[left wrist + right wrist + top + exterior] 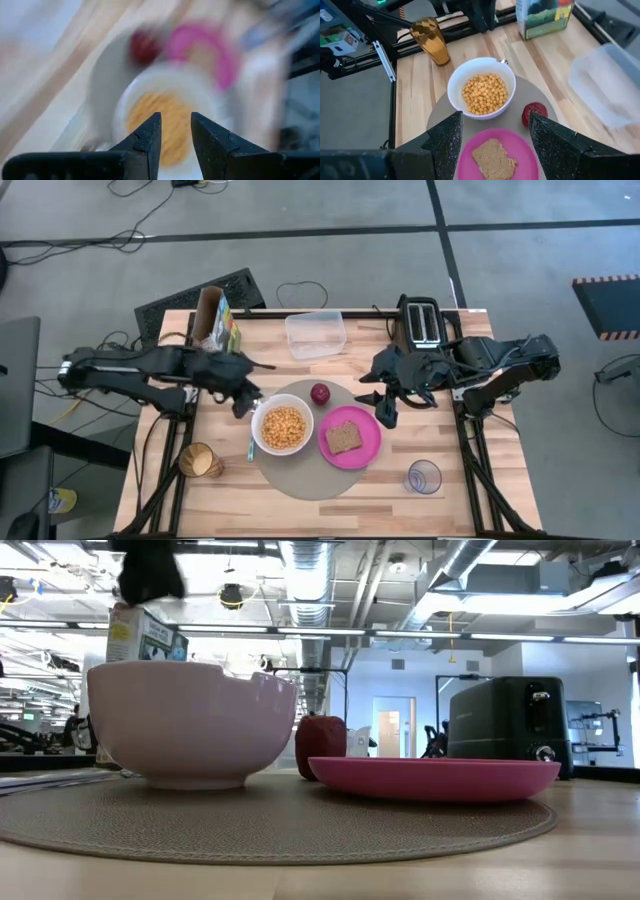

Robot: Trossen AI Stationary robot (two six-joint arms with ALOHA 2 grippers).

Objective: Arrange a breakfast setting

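A round grey-brown mat [300,470] lies at the table's middle. On it stand a white bowl [283,428] of yellow cereal, a magenta plate [350,438] bearing a brown toast slice [345,437], and a small red apple [320,393]. A teal-handled spoon [251,447] lies at the bowl's left. A clear glass [424,477] stands on the wood to the mat's right. My left gripper [176,117] hovers left of and above the bowl [165,125], narrowly open, with nothing between its fingers. My right gripper [496,117] hangs open above the plate's far right.
A cereal box [215,320], a clear plastic tub [315,333] and a black toaster [423,320] stand along the far edge. An amber cup [200,461] stands upright near the left front. Bare wood shows along the near edge.
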